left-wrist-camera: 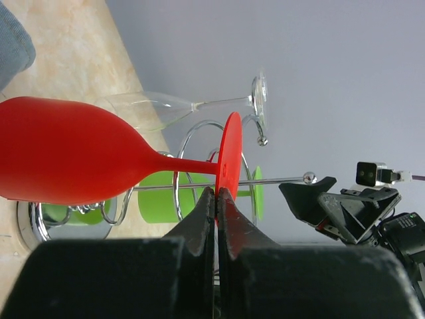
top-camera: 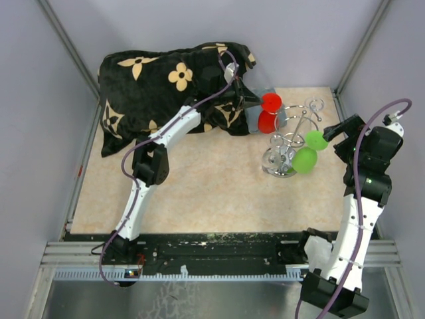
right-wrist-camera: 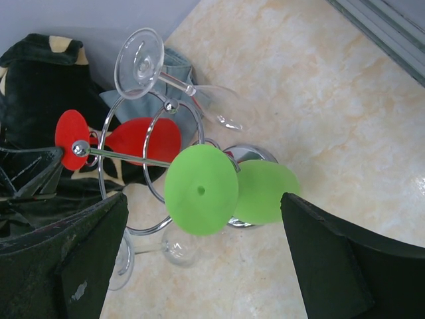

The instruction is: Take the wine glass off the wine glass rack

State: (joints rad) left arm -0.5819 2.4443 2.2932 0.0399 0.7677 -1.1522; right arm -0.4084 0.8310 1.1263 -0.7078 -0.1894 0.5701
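Red wine glass (left-wrist-camera: 66, 156) | left hand (left-wrist-camera: 217, 193) clamped on its foot, arm outstretched | right hand (right-wrist-camera: 204, 203) spread wide facing green glass (right-wrist-camera: 262, 193)

You have bright, even light in all three views, with only faint shadows on the desk (top-camera: 199, 193). In the left wrist view the red glass (left-wrist-camera: 66, 159) is sharp, but the left claw (left-wrist-camera: 217, 194) at 6 o'clock is dark and blurred. In the right wrist view, glare whitens the desk at 3 o'clock.

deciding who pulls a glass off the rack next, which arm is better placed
Left. The left jaws are shut on the foot of the red wine glass; the right jaws are open, only facing the green wine glass.
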